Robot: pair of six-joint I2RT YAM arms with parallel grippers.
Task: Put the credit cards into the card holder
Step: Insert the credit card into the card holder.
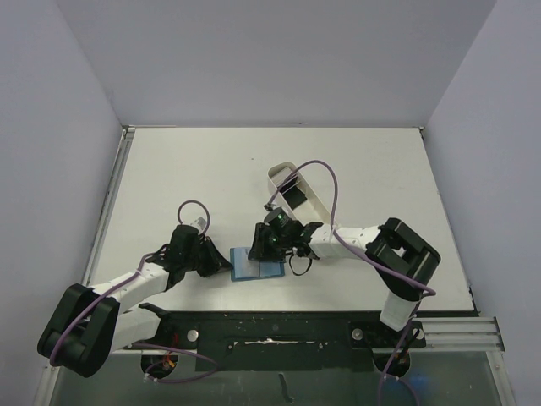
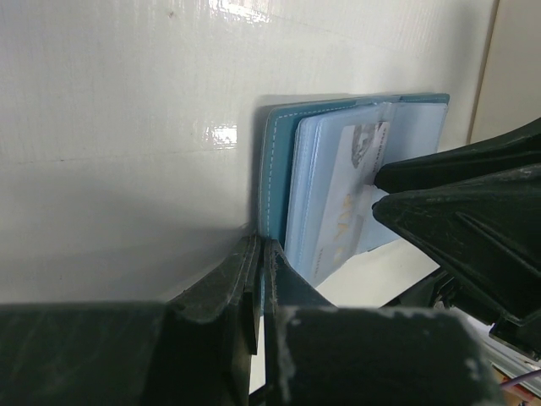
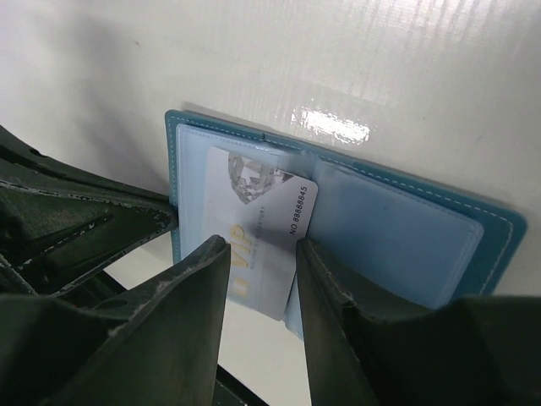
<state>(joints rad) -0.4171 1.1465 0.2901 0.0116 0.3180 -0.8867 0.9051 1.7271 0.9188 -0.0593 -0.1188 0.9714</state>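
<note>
Top external view: the left gripper (image 1: 218,264) is seen closed on the left edge of the card holder (image 1: 254,269), which is laid open on the counter (image 1: 194,169) near the arm bases. A white credit card (image 3: 262,224) is held half inside a light-blue pocket, between the open fingers of the right gripper (image 1: 270,248). Farther right, a white tray (image 1: 321,203) is set.

The card holder (image 1: 256,265) lies open and flat on the table (image 1: 169,169) — the left gripper (image 1: 221,264) at its left edge, the right gripper (image 1: 272,247) over its far edge. Beyond it, a white oval tray (image 1: 318,201) holds a black credit card (image 1: 297,197).
</note>
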